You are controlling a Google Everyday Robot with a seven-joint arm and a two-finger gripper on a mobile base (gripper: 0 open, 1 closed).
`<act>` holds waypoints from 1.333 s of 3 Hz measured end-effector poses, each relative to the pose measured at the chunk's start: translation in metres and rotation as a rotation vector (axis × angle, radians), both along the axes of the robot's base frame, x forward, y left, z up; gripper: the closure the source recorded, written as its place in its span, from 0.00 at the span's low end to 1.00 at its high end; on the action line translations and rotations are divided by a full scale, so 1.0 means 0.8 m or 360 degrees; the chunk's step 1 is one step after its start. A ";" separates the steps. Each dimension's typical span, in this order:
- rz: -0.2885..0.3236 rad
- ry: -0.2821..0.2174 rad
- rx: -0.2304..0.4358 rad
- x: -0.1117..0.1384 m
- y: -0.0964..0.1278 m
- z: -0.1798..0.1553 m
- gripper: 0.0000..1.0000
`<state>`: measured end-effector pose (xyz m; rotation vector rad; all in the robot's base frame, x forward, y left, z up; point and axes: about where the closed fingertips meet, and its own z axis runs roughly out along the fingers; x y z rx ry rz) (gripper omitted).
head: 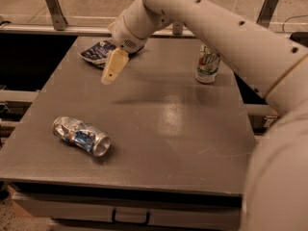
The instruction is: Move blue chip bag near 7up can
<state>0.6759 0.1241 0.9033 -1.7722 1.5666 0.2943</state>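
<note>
The blue chip bag [97,52] lies crumpled at the far left of the grey table [159,129], partly hidden behind my arm. The 7up can [207,64] stands upright at the far right, partly covered by my forearm. My gripper [113,70] hangs above the table just in front of the bag, its cream fingers pointing down and to the left, with nothing in it.
A crushed silver-and-blue can [81,135] lies on its side at the near left of the table. A metal rail [57,30] runs behind the table's far edge. My arm crosses the upper right of the view.
</note>
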 end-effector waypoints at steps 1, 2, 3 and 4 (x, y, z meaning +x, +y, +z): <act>-0.0108 0.0062 0.0106 0.056 0.028 -0.027 0.00; -0.0237 0.0124 0.0157 0.099 0.044 -0.048 0.00; -0.0372 0.0206 0.0151 0.119 0.041 -0.070 0.00; -0.0478 0.0277 0.0158 0.126 0.030 -0.083 0.18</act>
